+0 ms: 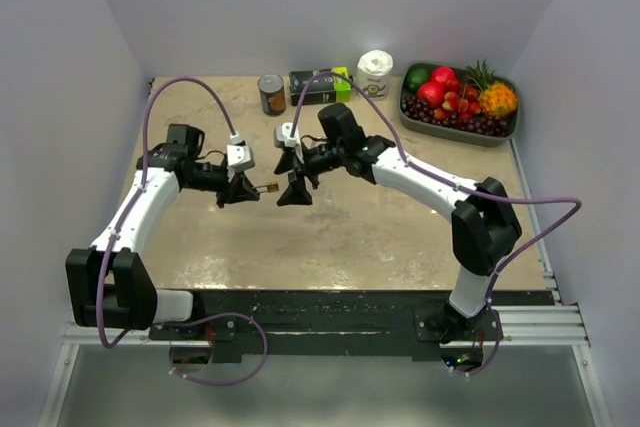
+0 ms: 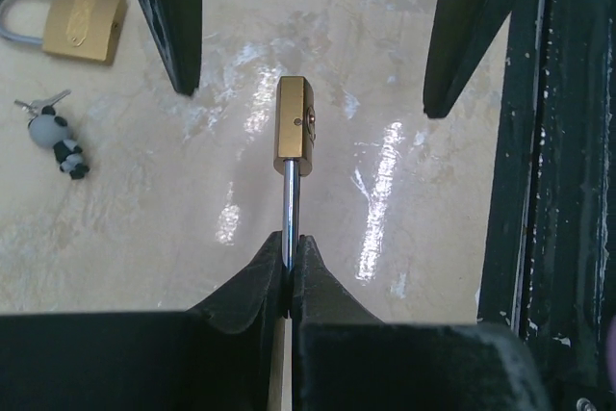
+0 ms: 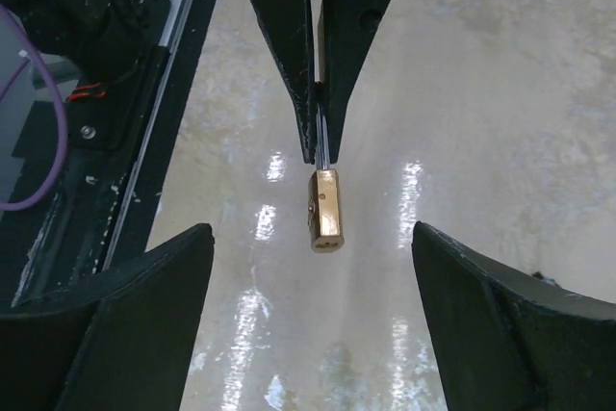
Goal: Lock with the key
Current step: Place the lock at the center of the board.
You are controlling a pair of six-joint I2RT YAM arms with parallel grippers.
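Note:
My left gripper (image 2: 289, 249) is shut on the steel shackle of a small brass padlock (image 2: 295, 130) and holds it out above the table. It also shows in the top view (image 1: 268, 188) and the right wrist view (image 3: 324, 209). My right gripper (image 3: 313, 238) is open and empty, facing the padlock, with one finger on either side of it and apart from it. In the top view the left gripper (image 1: 246, 190) and right gripper (image 1: 295, 190) meet mid-table. Keys on a panda keychain (image 2: 60, 144) lie on the table, left of the held padlock.
A second, larger brass padlock (image 2: 83, 22) lies near the keychain. At the back of the table (image 1: 330, 237) stand a can (image 1: 271, 93), a green-and-black box (image 1: 320, 85), a white roll (image 1: 375, 73) and a tray of fruit (image 1: 508, 132).

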